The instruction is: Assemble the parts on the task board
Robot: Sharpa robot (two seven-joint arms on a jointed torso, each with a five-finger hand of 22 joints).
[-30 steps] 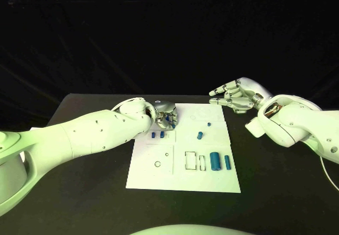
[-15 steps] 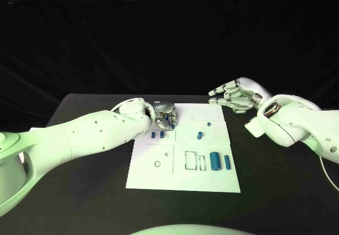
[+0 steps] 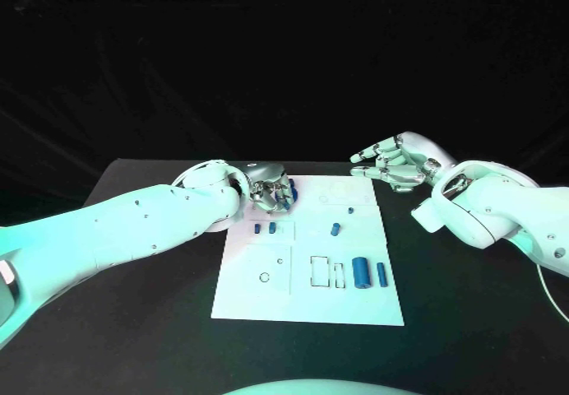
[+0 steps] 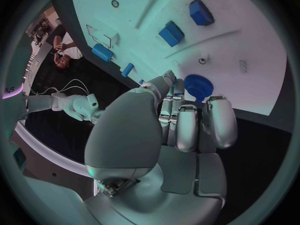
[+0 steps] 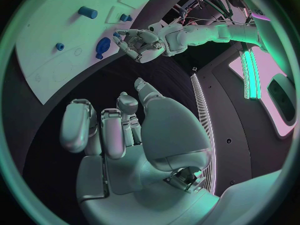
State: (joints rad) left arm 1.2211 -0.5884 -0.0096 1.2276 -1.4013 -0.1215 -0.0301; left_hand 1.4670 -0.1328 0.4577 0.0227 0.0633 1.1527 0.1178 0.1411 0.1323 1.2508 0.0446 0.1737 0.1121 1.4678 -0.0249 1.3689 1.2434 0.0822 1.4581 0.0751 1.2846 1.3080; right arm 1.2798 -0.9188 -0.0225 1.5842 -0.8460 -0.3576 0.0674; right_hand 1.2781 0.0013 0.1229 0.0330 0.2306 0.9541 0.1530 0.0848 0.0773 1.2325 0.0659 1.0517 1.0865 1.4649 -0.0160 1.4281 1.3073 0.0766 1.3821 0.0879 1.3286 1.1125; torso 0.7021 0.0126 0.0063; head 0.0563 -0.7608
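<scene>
The white task board (image 3: 308, 292) lies in the middle of the black table. My left hand (image 3: 270, 188) hovers over the board's far left corner and pinches a small blue piece at its fingertips, with a blue toothed wheel (image 4: 199, 86) on the board beside it; the wheel (image 5: 103, 47) also shows in the right wrist view. Two blue blocks (image 3: 265, 227) sit just in front of that hand. A short blue peg (image 3: 337, 228) and a smaller one (image 3: 350, 209) stand mid-board. A thick blue cylinder (image 3: 360, 271) and a thin one (image 3: 381, 273) lie near the right edge. My right hand (image 3: 391, 162) hangs open beyond the board's far right corner.
Outlined slots (image 3: 325, 271) and small rings (image 3: 265, 277) mark the board's near half. Black tabletop (image 3: 154, 321) stretches around the board on all sides. My right forearm (image 3: 492, 210) reaches over the table's right side.
My left hand has lifted slightly and drawn back towards the far left corner, turning so the blue wheel shows beside its fingertips. The right hand has stayed put.
</scene>
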